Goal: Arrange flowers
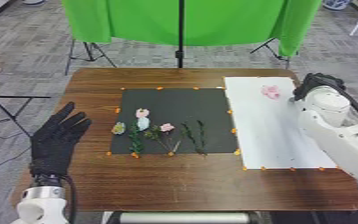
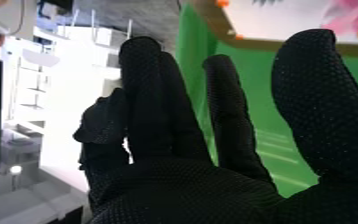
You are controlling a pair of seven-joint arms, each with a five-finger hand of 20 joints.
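The brown worktop (image 1: 167, 187) reaches from beneath the left hand across to the right hand, with a green cloth (image 1: 131, 20) hanging beyond it. A white sheet (image 1: 278, 130) lies just inward of the right hand; past it, between the sheet and the left hand, is a black mat (image 1: 180, 102). The left hand (image 1: 51, 145) is released, fingers extended, beside the mat. The right hand (image 1: 318, 82) is released too, its fingers up and apart, grasping nothing, at the sheet's outer edge. On the mat, a leafy sprig (image 1: 135, 142) lies nearer the left hand, dark stems (image 1: 201, 134) farther from it. Among the blooms there, a yellowish one (image 1: 119, 128) is closest to the left hand. A pink flower (image 1: 270, 92) lies alone on the sheet, just inward of the right hand. The arranging appears barely begun, with that flower placed first; the next move probably calls for the right hand to reach over the sheet to the pink flower there. No writing is legible.
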